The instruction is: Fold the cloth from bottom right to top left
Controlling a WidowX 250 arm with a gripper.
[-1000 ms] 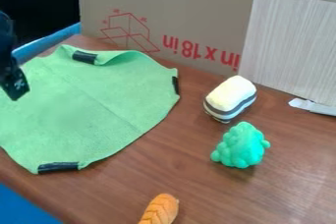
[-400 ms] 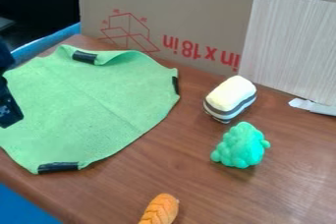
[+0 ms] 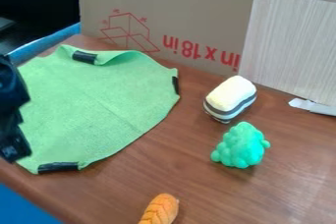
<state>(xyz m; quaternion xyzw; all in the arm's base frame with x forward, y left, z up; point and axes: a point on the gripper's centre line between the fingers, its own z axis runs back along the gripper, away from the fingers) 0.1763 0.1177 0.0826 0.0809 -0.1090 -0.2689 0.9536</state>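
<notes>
Cloth on brown table, cardboard behind

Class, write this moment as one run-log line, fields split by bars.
gripper: view's left edge | green cloth: mostly spread, top edge curled | diagonal fold: not made | striped block: right of cloth

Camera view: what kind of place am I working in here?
Probably a lab or workshop tabletop rather than a real kitchen: a cardboard box panel stands behind the wooden table, and a green cloth with black tape patches lies near a squishy-looking green toy.
</notes>
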